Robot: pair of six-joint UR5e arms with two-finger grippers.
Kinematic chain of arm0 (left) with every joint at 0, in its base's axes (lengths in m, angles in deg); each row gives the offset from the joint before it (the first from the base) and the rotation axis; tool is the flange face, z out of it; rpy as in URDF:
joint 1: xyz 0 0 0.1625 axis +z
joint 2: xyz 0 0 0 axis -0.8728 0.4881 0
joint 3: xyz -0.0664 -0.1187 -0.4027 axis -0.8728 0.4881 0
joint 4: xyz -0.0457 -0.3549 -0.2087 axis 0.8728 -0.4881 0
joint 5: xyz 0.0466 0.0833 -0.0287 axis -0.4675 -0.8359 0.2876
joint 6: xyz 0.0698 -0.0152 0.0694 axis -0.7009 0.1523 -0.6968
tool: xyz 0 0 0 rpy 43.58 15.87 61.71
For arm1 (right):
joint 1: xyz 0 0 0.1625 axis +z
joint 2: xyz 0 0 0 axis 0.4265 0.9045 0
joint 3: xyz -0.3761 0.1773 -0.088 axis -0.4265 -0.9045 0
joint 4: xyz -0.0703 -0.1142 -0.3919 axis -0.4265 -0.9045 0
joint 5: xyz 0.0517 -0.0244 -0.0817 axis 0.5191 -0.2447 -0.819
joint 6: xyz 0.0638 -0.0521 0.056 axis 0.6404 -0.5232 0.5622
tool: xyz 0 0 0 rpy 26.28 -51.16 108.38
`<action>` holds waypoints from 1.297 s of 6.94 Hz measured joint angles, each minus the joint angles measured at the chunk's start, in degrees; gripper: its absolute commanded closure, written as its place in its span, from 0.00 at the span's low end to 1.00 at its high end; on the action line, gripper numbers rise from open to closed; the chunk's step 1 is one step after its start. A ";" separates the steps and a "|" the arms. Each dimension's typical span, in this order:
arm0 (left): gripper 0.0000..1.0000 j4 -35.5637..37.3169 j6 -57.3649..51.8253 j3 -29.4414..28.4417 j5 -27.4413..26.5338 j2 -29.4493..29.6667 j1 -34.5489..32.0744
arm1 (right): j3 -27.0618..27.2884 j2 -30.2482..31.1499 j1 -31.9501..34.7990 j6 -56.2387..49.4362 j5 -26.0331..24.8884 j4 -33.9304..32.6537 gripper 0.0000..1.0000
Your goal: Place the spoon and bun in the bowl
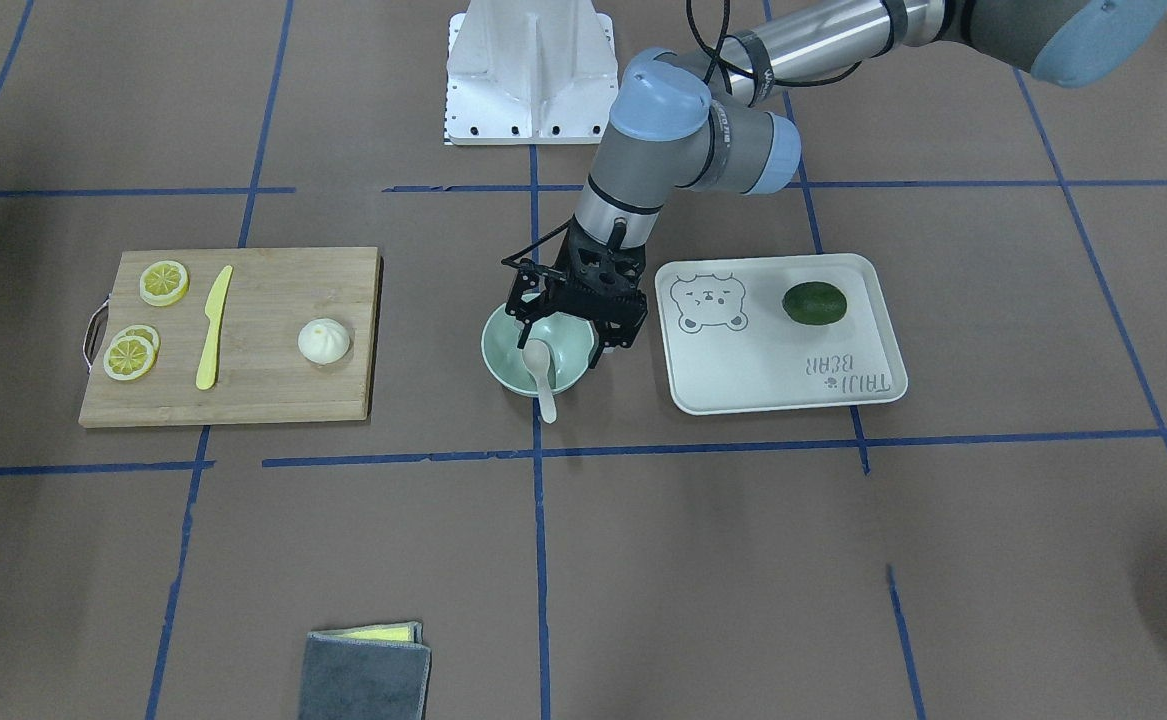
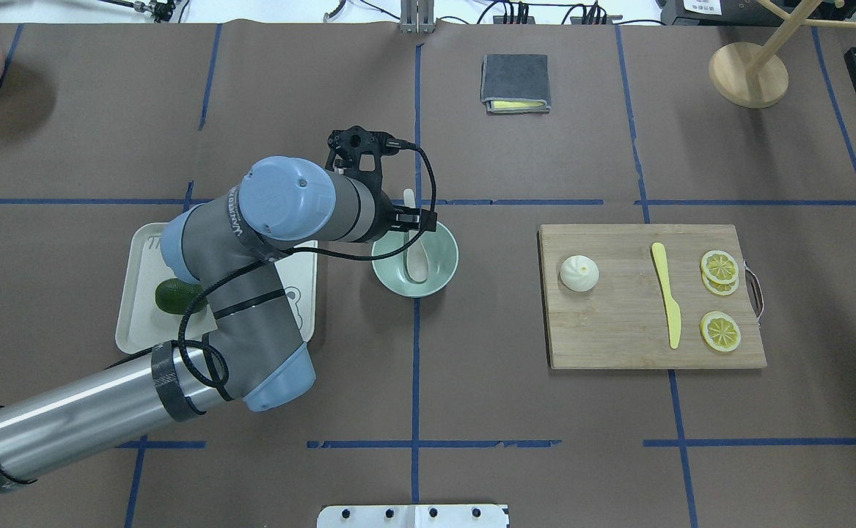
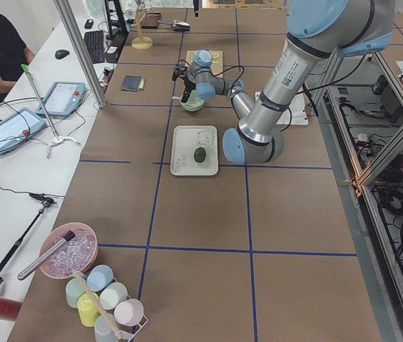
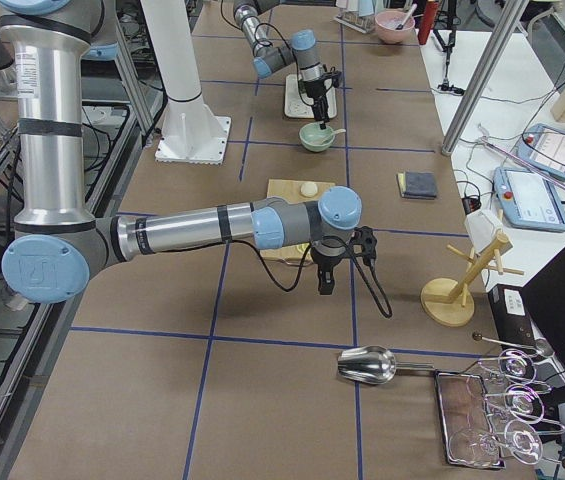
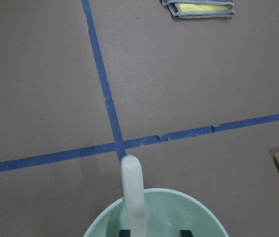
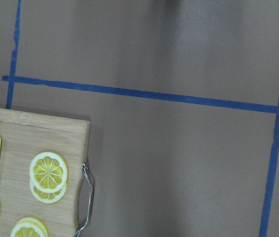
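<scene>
Front view: we see the left gripper (image 1: pixel 565 343) low over the bowl (image 1: pixel 498 360) at frame centre. Its jaws are apart and clamp nothing. The spoon (image 1: pixel 541 372) lies in the bowl, scoop inside, handle poking over the rim toward the bottom of the frame. The bun (image 1: pixel 324 341) sits on the cutting board (image 1: pixel 263 300) at left, well apart from the bowl, with the knife (image 1: pixel 213 328) and lemon slices (image 1: pixel 130 355) further left. The tray (image 1: pixel 763 360) is just right of the bowl, with the lime (image 1: pixel 814 303) on it. A folded cloth (image 1: pixel 363 680) is at the bottom edge.

Overhead view: the wrist hides the fingers. The spoon is in the bowl at centre, and the bun is on the board at right.

Left side view: the bowl is small at upper centre under the left gripper, too small for us to read the jaws.

Right side view: the right gripper (image 4: pixel 324 285) hangs at frame centre, pointing down over the table beside the board. We cannot tell how its jaws stand.

Left wrist view: the spoon handle leans on the bowl rim at bottom centre. Dark fingertips (image 5: pixel 184 232) show apart at the bottom edge.

Right wrist view: the board corner, lemon slices and knife are at lower left.
</scene>
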 measured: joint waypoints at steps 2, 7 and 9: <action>0.02 0.31 -5.50 4.39 1.75 -5.45 -3.10 | 0.08 -0.80 -6.34 17.32 0.01 12.41 0.00; 0.01 0.27 -27.34 16.43 12.53 -23.55 -16.30 | 0.27 -14.43 -33.03 58.79 -22.78 22.49 0.00; 0.01 0.21 -28.88 17.00 13.39 -24.74 -17.16 | 0.15 -17.13 -39.23 60.90 -28.71 17.72 0.00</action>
